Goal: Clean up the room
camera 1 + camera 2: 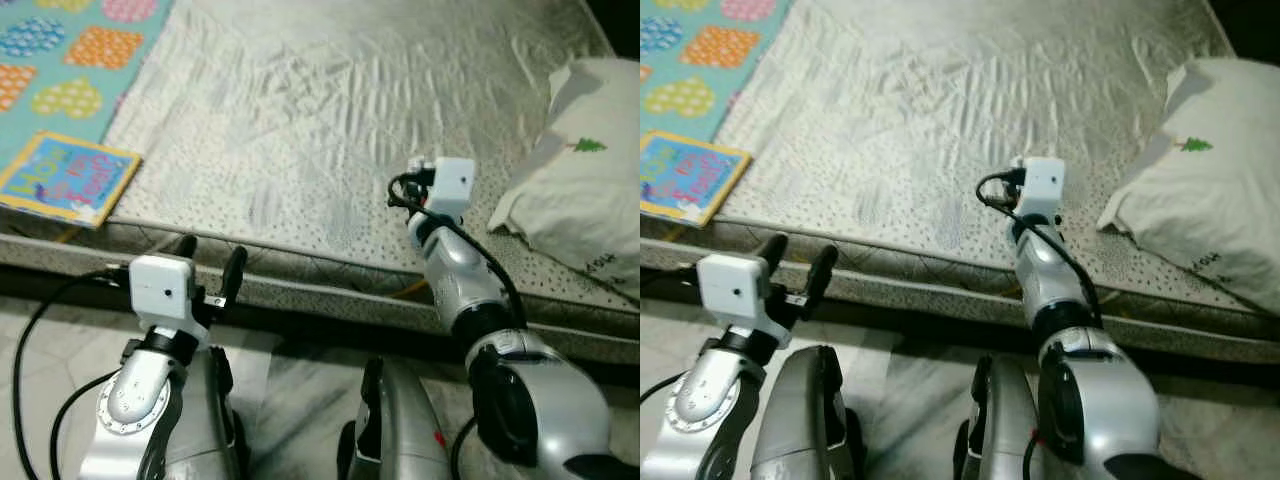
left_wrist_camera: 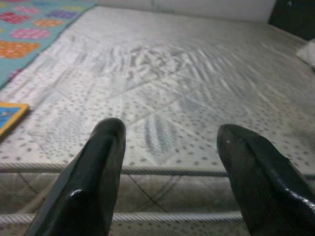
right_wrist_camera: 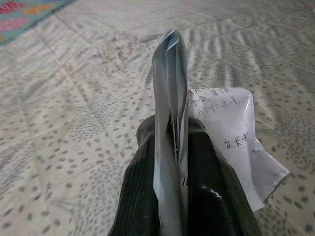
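Observation:
My right gripper (image 3: pixel 172 129) is shut on a folded white sheet of paper (image 3: pixel 169 83) with handwriting on it; the sheet stands on edge between the black fingers and a crumpled flap sticks out to one side. That arm (image 1: pixel 455 270) reaches over the front edge of the grey dotted mattress (image 1: pixel 320 100), holding the paper above its front part. My left gripper (image 1: pixel 210 258) is open and holds nothing, level with the mattress's front edge. A colourful children's book (image 1: pixel 65 178) lies flat at the mattress's front left corner.
A white pillow (image 1: pixel 580 190) with a small green tree print lies on the mattress at the right. A turquoise blanket (image 1: pixel 70 60) with bright patches covers the far left. Pale tiled floor (image 1: pixel 60 340) runs below the bed's edge.

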`<state>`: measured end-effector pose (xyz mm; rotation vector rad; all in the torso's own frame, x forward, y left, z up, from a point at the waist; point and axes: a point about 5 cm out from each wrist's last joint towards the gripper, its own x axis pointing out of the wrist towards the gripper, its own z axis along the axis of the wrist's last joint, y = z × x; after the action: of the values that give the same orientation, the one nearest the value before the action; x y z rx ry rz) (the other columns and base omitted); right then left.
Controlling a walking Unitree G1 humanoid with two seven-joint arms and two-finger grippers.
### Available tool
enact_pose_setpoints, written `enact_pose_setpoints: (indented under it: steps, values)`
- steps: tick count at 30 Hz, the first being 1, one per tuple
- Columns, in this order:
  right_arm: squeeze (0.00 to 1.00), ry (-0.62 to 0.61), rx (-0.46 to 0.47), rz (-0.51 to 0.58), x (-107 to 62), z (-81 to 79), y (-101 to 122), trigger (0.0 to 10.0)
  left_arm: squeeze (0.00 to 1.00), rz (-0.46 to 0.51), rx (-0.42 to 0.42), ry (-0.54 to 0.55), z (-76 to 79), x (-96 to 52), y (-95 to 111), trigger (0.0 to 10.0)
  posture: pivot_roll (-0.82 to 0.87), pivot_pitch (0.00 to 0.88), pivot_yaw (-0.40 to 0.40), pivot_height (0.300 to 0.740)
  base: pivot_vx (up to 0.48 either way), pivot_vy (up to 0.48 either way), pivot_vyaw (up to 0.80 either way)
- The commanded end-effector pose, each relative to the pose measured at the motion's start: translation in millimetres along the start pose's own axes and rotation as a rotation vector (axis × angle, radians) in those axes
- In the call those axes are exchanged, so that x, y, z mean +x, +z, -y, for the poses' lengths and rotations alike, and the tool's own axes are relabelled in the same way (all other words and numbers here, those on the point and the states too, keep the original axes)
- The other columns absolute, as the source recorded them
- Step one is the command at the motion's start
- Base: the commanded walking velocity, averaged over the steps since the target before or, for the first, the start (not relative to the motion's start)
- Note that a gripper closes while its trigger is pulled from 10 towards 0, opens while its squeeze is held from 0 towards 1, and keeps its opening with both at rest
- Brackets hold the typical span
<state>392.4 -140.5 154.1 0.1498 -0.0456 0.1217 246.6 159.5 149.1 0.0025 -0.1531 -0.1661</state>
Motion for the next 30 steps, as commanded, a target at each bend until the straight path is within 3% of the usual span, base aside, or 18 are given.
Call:
enact_pose_setpoints:
  steps: [1,3,4,5,6,14,16,17,19,20,23,26,28,30]
  values:
    - [0.00,-0.005,0.027,0.028,-6.2,9.4,-1,0.0,0.00,0.022,-0.004,0.022,-6.4,3.5,-4,10.0,0.03,0.076,-0.090,0.565,0.000,0.000,0.00]
    - [0.00,0.015,0.022,0.030,-9.4,10.1,-4,0.0,0.00,0.017,-0.009,0.032,-10.8,7.7,-5,10.0,0.02,0.063,-0.088,0.565,0.000,0.000,0.00]
    - [0.00,0.027,0.009,0.026,-9.8,9.5,-4,7.3,0.00,0.017,-0.007,0.031,-12.4,9.5,-5,10.0,0.02,0.047,-0.085,0.565,0.000,0.000,0.00]
    - [0.00,0.035,0.002,0.022,-9.6,9.1,-4,7.3,0.00,0.018,-0.006,0.029,-13.7,11.7,-5,10.0,0.02,0.042,-0.086,0.565,0.000,0.000,0.00]
    - [0.00,0.041,-0.005,0.016,-8.9,8.8,-4,10.0,0.00,0.017,0.000,0.023,-14.9,13.6,-6,10.0,0.02,0.033,-0.084,0.565,0.000,0.000,0.00]
    - [0.00,0.147,-0.078,0.018,-6.0,3.5,9,10.0,0.00,-0.039,0.094,0.038,-29.8,19.0,-19,10.0,0.00,0.000,-0.048,0.565,0.000,0.000,0.00]
    - [0.00,0.138,-0.042,-0.031,-3.5,5.2,8,10.0,0.00,-0.091,0.094,0.064,-35.0,19.4,-29,10.0,0.01,0.000,-0.038,0.565,0.000,0.000,0.00]
    - [0.00,0.167,-0.108,-0.041,-4.0,4.3,6,10.0,0.00,-0.137,0.002,0.048,-37.8,11.6,-37,10.0,0.02,0.000,-0.035,0.565,0.000,0.000,0.00]
    - [0.00,0.187,-0.142,-0.037,-4.8,2.6,5,10.0,0.00,-0.146,0.008,0.052,-38.9,8.7,-40,10.0,0.02,0.000,-0.032,0.565,0.000,0.000,0.00]
    - [0.00,0.225,-0.164,-0.029,-7.7,-3.0,3,10.0,0.00,-0.170,0.054,0.059,-40.0,3.7,-45,10.0,0.02,0.000,-0.035,0.565,0.000,0.000,0.00]
    - [0.00,0.237,-0.164,-0.019,-10.9,-5.6,1,10.0,0.00,-0.183,0.079,0.050,-40.1,0.6,-49,10.0,0.02,0.000,-0.048,0.565,0.000,0.000,0.00]
    - [0.00,0.179,-0.129,0.001,-23.1,-1.9,-8,10.0,0.00,-0.178,0.076,0.037,-36.7,-5.4,-53,10.0,0.02,0.000,-0.072,0.565,0.000,0.000,0.00]
    - [0.00,0.071,-0.014,-0.047,-37.3,8.0,-27,10.0,0.00,-0.157,0.057,0.011,-26.2,-11.5,-52,10.0,0.02,0.000,-0.083,0.565,0.000,0.000,0.00]
    - [0.00,0.028,0.029,-0.068,-42.0,11.9,-33,10.0,0.00,-0.150,0.047,0.005,-22.7,-13.4,-52,10.0,0.02,0.000,-0.083,0.565,0.000,0.000,0.00]
